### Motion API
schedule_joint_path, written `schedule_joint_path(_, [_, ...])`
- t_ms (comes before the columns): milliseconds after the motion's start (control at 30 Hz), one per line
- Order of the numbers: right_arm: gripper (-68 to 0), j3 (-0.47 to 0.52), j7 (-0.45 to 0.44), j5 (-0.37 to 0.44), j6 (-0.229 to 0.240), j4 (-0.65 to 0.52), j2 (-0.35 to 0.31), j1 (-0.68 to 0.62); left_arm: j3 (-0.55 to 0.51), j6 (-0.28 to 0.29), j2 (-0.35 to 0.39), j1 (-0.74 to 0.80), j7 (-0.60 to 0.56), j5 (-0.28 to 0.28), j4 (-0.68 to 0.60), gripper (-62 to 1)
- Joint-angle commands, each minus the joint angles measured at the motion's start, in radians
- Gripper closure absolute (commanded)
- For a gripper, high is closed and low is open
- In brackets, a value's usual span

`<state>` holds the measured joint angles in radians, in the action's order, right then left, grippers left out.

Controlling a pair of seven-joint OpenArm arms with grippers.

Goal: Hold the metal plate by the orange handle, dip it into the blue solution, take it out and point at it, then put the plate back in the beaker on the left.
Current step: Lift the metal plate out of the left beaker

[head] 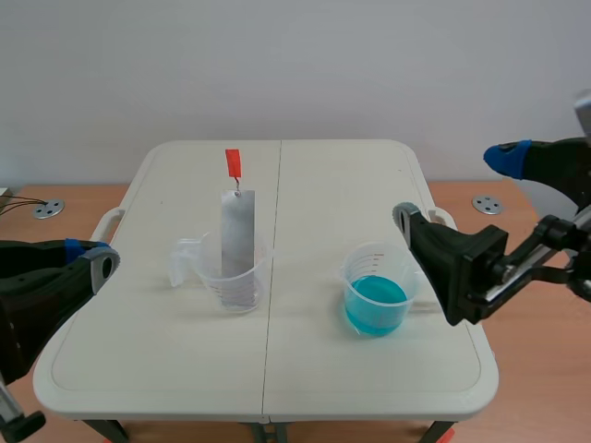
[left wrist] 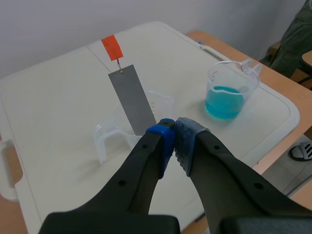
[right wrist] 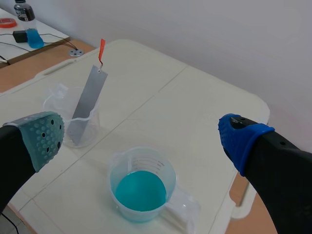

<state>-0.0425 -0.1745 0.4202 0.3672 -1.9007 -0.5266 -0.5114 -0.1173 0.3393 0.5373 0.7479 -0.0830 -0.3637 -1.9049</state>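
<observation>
Left pincer [left wrist: 174, 127] clenched on nothing, over near-left corner of white folding surface [head: 323, 185]. Right pincer [right wrist: 144, 134] released wide, by right edge, just beside clear plastic beaker of blue solution [head: 376, 300]. Grey metal plate [head: 236, 231] leans in clear plastic beaker [head: 242, 286], mid-surface, left-edge side. Small orange handle [head: 233, 163] on top, untouched. Grab step: pinch handle only, lift straight up; light beaker could tip.

Your white folding desk [head: 323, 185] carries two things: a clear beaker [head: 214, 272] just ahead of your left end effector [left wrist: 174, 131], and a beaker of blue solution [right wrist: 146, 163] just ahead of and below your right end effector [right wrist: 141, 136]
</observation>
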Motion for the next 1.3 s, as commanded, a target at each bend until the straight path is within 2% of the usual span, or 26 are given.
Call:
schedule_joint_path(0, [-66.3,-0.018,-0.010,0.015,0.000,0.015,-0.007,0.040,-0.007,-0.033,-0.002,0.013,0.017,-0.006,-0.007,-1.6])
schedule_joint_path(100, [-66.3,-0.065,0.006,0.016,0.001,0.047,-0.007,0.111,-0.016,-0.095,0.035,0.070,0.047,-0.006,-0.007,-1.6])
schedule_joint_path(333, [-66.3,-0.172,0.073,0.047,0.001,0.109,-0.007,0.280,-0.055,-0.198,0.115,0.273,0.108,-0.006,0.000,-1.6])
schedule_joint_path(467, [-66.3,-0.222,0.107,0.092,0.001,0.153,0.011,0.369,-0.066,-0.214,0.117,0.355,0.146,-0.006,0.054,-1.6])
schedule_joint_path(533, [-66.3,-0.244,0.122,0.108,0.002,0.180,0.027,0.412,-0.066,-0.214,0.117,0.383,0.148,-0.006,0.096,-1.6])
schedule_joint_path(633, [-66.3,-0.275,0.144,0.113,0.027,0.228,0.057,0.471,-0.066,-0.212,0.117,0.404,0.148,-0.006,0.162,-1.6])
schedule_joint_path(767, [-66.3,-0.322,0.176,0.113,0.028,0.293,0.100,0.549,-0.060,-0.210,0.117,0.401,0.124,-0.006,0.252,-1.6])
schedule_joint_path(900, [-66.3,-0.374,0.181,0.113,0.047,0.368,0.140,0.622,-0.039,-0.209,0.117,0.401,0.097,-0.006,0.322,-1.6])
schedule_joint_path(1133, [-66.3,-0.462,0.180,0.116,0.053,0.530,0.220,0.745,0.006,-0.165,0.117,0.396,0.073,-0.006,0.424,-1.6])
schedule_joint_path(1267, [-66.3,-0.513,0.180,0.116,0.053,0.629,0.266,0.819,0.031,-0.160,0.117,0.393,0.072,-0.006,0.465,-1.6])
